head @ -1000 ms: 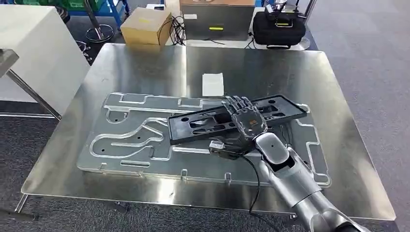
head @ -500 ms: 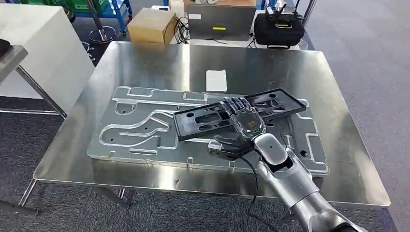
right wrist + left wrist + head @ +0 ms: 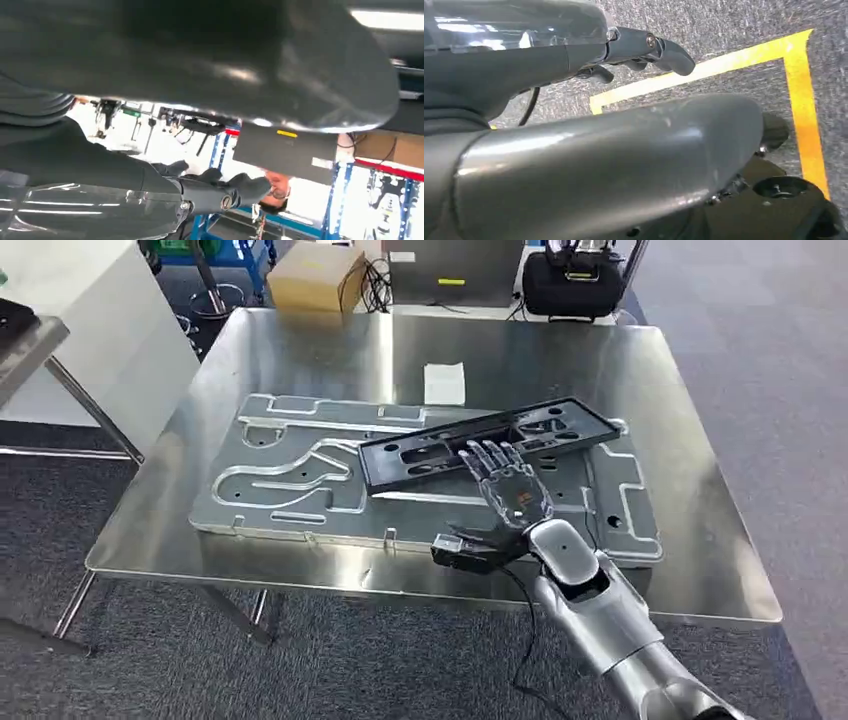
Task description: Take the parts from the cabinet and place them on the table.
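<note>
Reaching over the near edge of the table (image 3: 700, 595), my right robot hand (image 3: 508, 492) hangs palm down with its fingers (image 3: 487, 456) spread and nothing in its grasp. Their tips lie over the near long edge of the black part (image 3: 480, 443), and from the head view I cannot tell whether they touch it or sit just above it. I judge this to be the end of a placing step: the black part rests slantwise on the table, let go, so one delivery looks done.

Just beyond and beneath the fingers, the black part lies on top of a large silver plate (image 3: 300, 485) with raised curved channels, which spreads out to the left of the robot hand and also past it to the right. The black part sits askew across the plate's far half, its right end angled away from me.

My left robot hand (image 3: 644, 50) hangs low over grey carpet with yellow tape, fingers loosely curled and holding nothing.

Farther off, past the black part, a small white card (image 3: 444, 383) lies on the bare steel. Beyond the far table edge stand a cardboard box (image 3: 318, 276) and a black case (image 3: 573, 288).

Next, I think, the right hand draws back off the table as I back away without dragging the part, then I turn back to the cabinet for another.
</note>
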Motion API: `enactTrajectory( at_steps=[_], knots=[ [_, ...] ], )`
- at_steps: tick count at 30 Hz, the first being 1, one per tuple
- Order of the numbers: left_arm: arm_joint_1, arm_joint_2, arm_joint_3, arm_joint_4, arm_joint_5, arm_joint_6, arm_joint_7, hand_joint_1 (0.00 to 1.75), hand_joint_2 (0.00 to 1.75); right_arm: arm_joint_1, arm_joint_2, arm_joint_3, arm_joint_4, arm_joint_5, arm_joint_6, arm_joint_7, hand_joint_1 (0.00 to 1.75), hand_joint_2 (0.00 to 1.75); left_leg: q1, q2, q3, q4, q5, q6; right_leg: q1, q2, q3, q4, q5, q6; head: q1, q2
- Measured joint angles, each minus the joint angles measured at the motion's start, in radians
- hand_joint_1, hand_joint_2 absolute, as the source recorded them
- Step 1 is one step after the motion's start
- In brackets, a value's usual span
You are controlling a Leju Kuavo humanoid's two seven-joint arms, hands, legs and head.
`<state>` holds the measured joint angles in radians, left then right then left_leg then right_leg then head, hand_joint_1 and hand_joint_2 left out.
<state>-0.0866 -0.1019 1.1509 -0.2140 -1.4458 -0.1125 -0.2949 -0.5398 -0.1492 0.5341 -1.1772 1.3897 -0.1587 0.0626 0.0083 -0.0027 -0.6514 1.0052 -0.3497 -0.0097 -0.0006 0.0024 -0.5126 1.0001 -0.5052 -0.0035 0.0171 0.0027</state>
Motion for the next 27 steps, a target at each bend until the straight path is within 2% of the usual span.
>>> enactTrajectory(
  at_steps=[1, 2, 3, 4, 5, 6, 7, 8, 9, 10, 11, 12, 13, 15, 16, 17, 18, 20, 21, 22, 23, 24, 25, 26, 27],
  knots=[
    [0.000, 0.000, 0.000, 0.000, 0.000, 0.000, 0.000, 0.00, 0.00, 0.000, 0.002, 0.000, 0.000, 0.001, -0.003, -0.001, 0.00, 0.00, 0.000, -0.001, -0.007, 0.005, -0.009, -0.005, -0.013, -0.006, -0.006, -0.014, 0.017, -0.012, 0.000, 0.000],
    [0.000, 0.000, 0.000, 0.000, 0.000, 0.000, 0.000, 0.00, 0.00, -0.001, 0.002, 0.000, 0.000, 0.002, -0.003, -0.001, 0.00, 0.00, 0.002, 0.000, -0.020, 0.026, -0.052, -0.007, -0.011, -0.007, -0.017, -0.015, 0.029, -0.021, -0.002, 0.000],
    [0.001, 0.000, 0.000, 0.000, 0.000, 0.000, 0.000, 0.00, 0.00, -0.001, 0.002, 0.000, 0.000, 0.002, -0.005, -0.001, 0.00, 0.00, 0.003, 0.000, -0.037, 0.082, -0.121, -0.009, -0.011, -0.007, -0.032, -0.015, 0.041, -0.028, -0.008, 0.000],
    [0.002, 0.000, 0.000, 0.000, 0.000, 0.000, 0.001, 0.00, 0.00, 0.000, 0.004, 0.000, 0.000, 0.003, -0.007, -0.001, 0.00, 0.00, 0.003, 0.000, -0.054, 0.158, -0.184, -0.013, -0.010, -0.007, -0.047, -0.014, 0.052, -0.028, -0.010, 0.000],
    [0.002, 0.000, 0.000, 0.000, 0.000, 0.000, 0.001, 0.00, 0.00, 0.003, 0.005, 0.000, 0.000, 0.003, -0.007, -0.001, 0.00, 0.00, 0.003, 0.000, -0.070, 0.239, -0.230, -0.015, -0.008, -0.007, -0.062, -0.012, 0.064, -0.029, -0.010, 0.000],
    [0.000, 0.000, 0.000, 0.000, 0.000, 0.000, 0.001, 0.00, 0.00, 0.004, 0.005, 0.000, 0.000, 0.003, -0.008, -0.001, 0.00, 0.00, 0.003, 0.000, -0.079, 0.305, -0.243, -0.017, -0.006, -0.007, -0.080, -0.009, 0.076, -0.029, -0.010, 0.000],
    [0.000, 0.000, 0.000, 0.000, 0.001, -0.002, 0.001, 0.00, 0.00, 0.006, 0.005, 0.000, 0.000, 0.005, -0.008, -0.002, 0.00, 0.00, 0.003, 0.000, -0.071, 0.332, -0.224, -0.016, -0.004, -0.008, -0.097, -0.005, 0.086, -0.028, -0.010, 0.000],
    [0.000, 0.000, 0.000, 0.000, 0.001, -0.002, 0.001, 0.00, 0.00, 0.007, 0.005, 0.000, 0.000, 0.006, -0.008, -0.002, 0.00, 0.00, 0.003, 0.000, -0.043, 0.317, -0.184, -0.014, -0.003, -0.009, -0.114, -0.001, 0.096, -0.027, -0.010, 0.000],
    [0.000, 0.000, 0.000, 0.000, 0.001, -0.001, 0.001, 0.00, 0.00, 0.007, 0.006, 0.000, 0.000, 0.007, -0.008, -0.002, 0.00, 0.00, 0.003, 0.000, 0.007, 0.262, -0.142, -0.010, -0.001, -0.008, -0.132, 0.004, 0.106, -0.025, -0.010, 0.000],
    [-0.001, 0.000, 0.000, 0.000, 0.001, -0.002, 0.001, 0.00, 0.00, 0.007, 0.006, 0.000, 0.000, 0.008, -0.008, -0.002, 0.00, 0.00, 0.001, 0.000, 0.067, 0.187, -0.126, -0.004, 0.000, -0.008, -0.145, 0.008, 0.115, -0.023, -0.010, 0.000],
    [-0.003, 0.002, 0.000, 0.000, 0.001, -0.001, 0.001, 0.00, 0.00, 0.007, 0.007, 0.000, 0.000, 0.009, -0.009, -0.002, 0.00, 0.00, 0.000, -0.001, 0.140, 0.092, -0.148, 0.004, 0.000, -0.008, -0.153, 0.014, 0.124, -0.020, -0.010, 0.000],
    [-0.005, 0.004, 0.000, 0.000, 0.001, -0.002, 0.000, 0.00, 0.00, 0.006, 0.007, 0.000, -0.001, 0.010, -0.010, -0.002, 0.00, 0.00, -0.007, 0.000, 0.197, -0.004, -0.183, 0.008, 0.006, -0.007, -0.160, 0.020, 0.129, -0.015, -0.010, 0.000],
    [-0.006, 0.004, 0.000, 0.000, 0.001, -0.001, 0.000, 0.00, 0.00, 0.007, 0.007, 0.000, -0.001, 0.011, -0.011, -0.002, 0.00, 0.00, -0.007, -0.001, 0.203, -0.014, -0.192, 0.009, 0.004, -0.009, -0.161, 0.017, 0.140, -0.008, -0.008, 0.000],
    [-0.005, 0.004, 0.000, 0.000, 0.001, -0.001, 0.000, 0.00, 0.00, 0.007, 0.008, -0.001, 0.000, 0.012, -0.014, -0.002, 0.00, 0.00, -0.014, -0.002, 0.187, -0.011, -0.177, 0.018, -0.002, -0.011, -0.161, 0.009, 0.162, 0.003, -0.014, 0.000],
    [-0.003, 0.003, 0.000, 0.000, 0.001, -0.002, -0.001, 0.00, 0.00, 0.010, 0.008, -0.001, 0.000, 0.015, -0.015, -0.002, 0.00, 0.00, -0.003, 0.001, 0.180, -0.022, -0.159, 0.027, 0.004, -0.008, -0.166, 0.007, 0.169, 0.010, -0.008, 0.000],
    [-0.006, 0.001, 0.000, 0.001, 0.001, -0.003, -0.001, 0.00, 0.00, 0.013, 0.007, -0.001, 0.000, 0.015, -0.015, -0.002, 0.00, 0.00, -0.002, 0.009, 0.171, -0.023, -0.146, 0.032, -0.003, -0.002, -0.175, 0.021, 0.135, 0.015, -0.012, 0.000],
    [-0.005, 0.001, 0.000, 0.001, 0.001, -0.003, 0.000, 0.00, 0.00, 0.014, 0.007, -0.002, 0.000, 0.016, -0.016, -0.002, 0.00, 0.00, -0.002, 0.010, 0.156, -0.022, -0.133, 0.043, -0.003, -0.002, -0.192, 0.065, 0.068, 0.017, -0.002, 0.000],
    [-0.005, 0.002, 0.000, 0.001, 0.002, -0.003, 0.000, 0.00, 0.00, 0.016, 0.007, -0.002, 0.000, 0.016, -0.018, -0.001, 0.00, 0.00, -0.002, 0.012, 0.119, -0.019, -0.106, 0.048, -0.010, -0.002, -0.227, 0.210, -0.052, 0.027, -0.001, 0.000],
    [-0.005, 0.002, 0.000, 0.001, 0.002, -0.003, 0.000, 0.00, 0.00, 0.020, 0.007, -0.002, 0.000, 0.018, -0.020, 0.000, 0.00, 0.00, -0.003, 0.012, 0.100, -0.018, -0.093, 0.047, -0.013, -0.002, -0.235, 0.274, -0.077, 0.032, -0.001, 0.000],
    [-0.005, 0.002, 0.000, 0.001, 0.002, -0.003, 0.000, 0.00, 0.00, 0.024, 0.006, -0.003, 0.000, 0.018, -0.022, 0.001, 0.00, 0.00, -0.002, 0.012, 0.081, -0.015, -0.081, 0.045, -0.016, -0.002, -0.230, 0.310, -0.065, 0.037, 0.001, 0.000],
    [-0.005, 0.002, 0.001, 0.001, 0.004, -0.003, 0.000, 0.00, 0.00, 0.028, 0.005, -0.003, 0.000, 0.018, -0.026, 0.003, 0.00, 0.00, -0.001, 0.012, 0.060, -0.009, -0.070, 0.042, -0.019, -0.002, -0.211, 0.313, -0.023, 0.040, 0.002, 0.000],
    [-0.004, 0.002, 0.001, 0.001, 0.005, -0.003, 0.000, 0.00, 0.00, 0.032, 0.005, -0.004, 0.000, 0.019, -0.030, 0.004, 0.00, 0.00, 0.000, 0.012, 0.043, -0.003, -0.061, 0.039, -0.022, -0.003, -0.179, 0.285, 0.018, 0.040, 0.002, 0.000],
    [-0.004, 0.002, 0.001, 0.001, 0.008, -0.003, 0.000, 0.00, 0.00, 0.035, 0.005, -0.005, -0.003, 0.020, -0.034, 0.006, 0.00, 0.00, 0.001, 0.012, 0.024, 0.005, -0.052, 0.035, -0.024, -0.003, -0.124, 0.222, 0.047, 0.040, 0.002, 0.000],
    [-0.004, 0.002, 0.002, 0.001, 0.008, -0.003, 0.000, 0.00, 0.00, 0.037, 0.005, -0.006, -0.008, 0.021, -0.035, 0.008, 0.00, 0.00, 0.001, 0.012, 0.010, 0.013, -0.046, 0.029, -0.024, -0.003, -0.060, 0.141, 0.044, 0.038, 0.002, 0.000],
    [-0.004, 0.002, 0.002, 0.001, 0.009, -0.003, 0.000, 0.00, 0.00, 0.037, 0.004, -0.008, -0.016, 0.021, -0.037, 0.008, 0.00, 0.00, -0.001, 0.011, 0.000, 0.020, -0.040, 0.022, -0.021, -0.002, -0.005, 0.052, -0.011, 0.033, 0.003, 0.000]
  ],
)
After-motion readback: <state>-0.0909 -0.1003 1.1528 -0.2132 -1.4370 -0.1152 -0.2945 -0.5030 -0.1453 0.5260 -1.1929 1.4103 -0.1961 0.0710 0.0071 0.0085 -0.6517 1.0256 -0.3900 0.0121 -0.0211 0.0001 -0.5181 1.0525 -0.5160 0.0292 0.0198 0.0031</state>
